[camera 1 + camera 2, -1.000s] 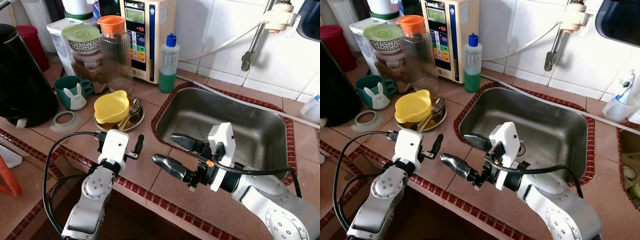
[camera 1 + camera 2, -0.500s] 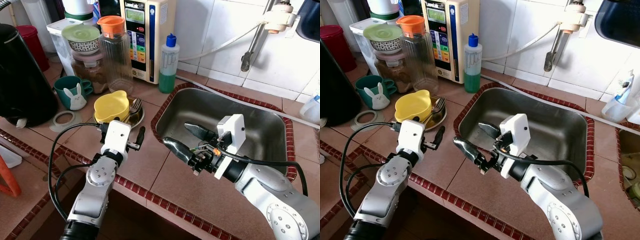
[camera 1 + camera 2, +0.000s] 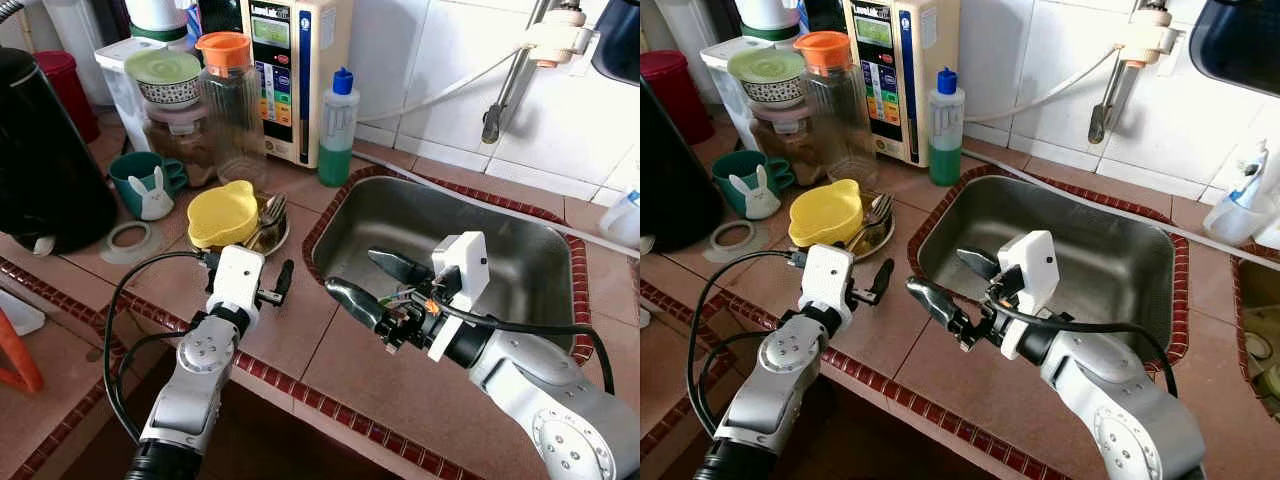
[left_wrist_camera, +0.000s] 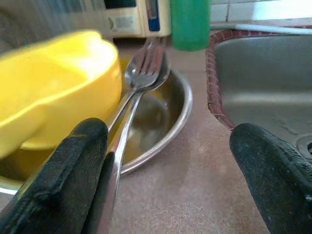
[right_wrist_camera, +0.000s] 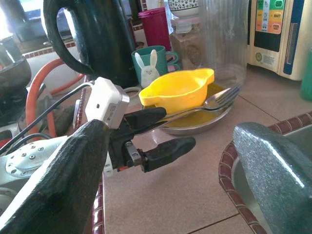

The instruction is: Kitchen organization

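Note:
A yellow bowl (image 3: 223, 213) sits on a steel plate (image 3: 277, 240) on the tiled counter, with a fork (image 3: 269, 211) and a spoon lying beside it on the plate. My left gripper (image 3: 247, 266) is open just in front of the plate, its fingers (image 4: 83, 161) level with the plate's rim (image 4: 180, 109), the cutlery handles between them. My right gripper (image 3: 356, 273) is open and empty over the left rim of the steel sink (image 3: 520, 255), pointing toward the left gripper. In the right wrist view the bowl (image 5: 178, 90) and fork (image 5: 222, 100) lie beyond the left gripper's fingers.
A teal bunny mug (image 3: 147, 185), a black kettle (image 3: 40, 160), an orange-lidded jar (image 3: 228, 100), stacked containers, a water appliance (image 3: 290, 70) and a green soap bottle (image 3: 337, 130) crowd the back left. A grey ring (image 3: 128, 240) lies by the kettle. A tap (image 3: 500, 100) hangs over the sink.
Both grippers have moved forward: the left one closer to the plate, the right one up to the sink's left rim. Bowl, plate and cutlery have not moved.

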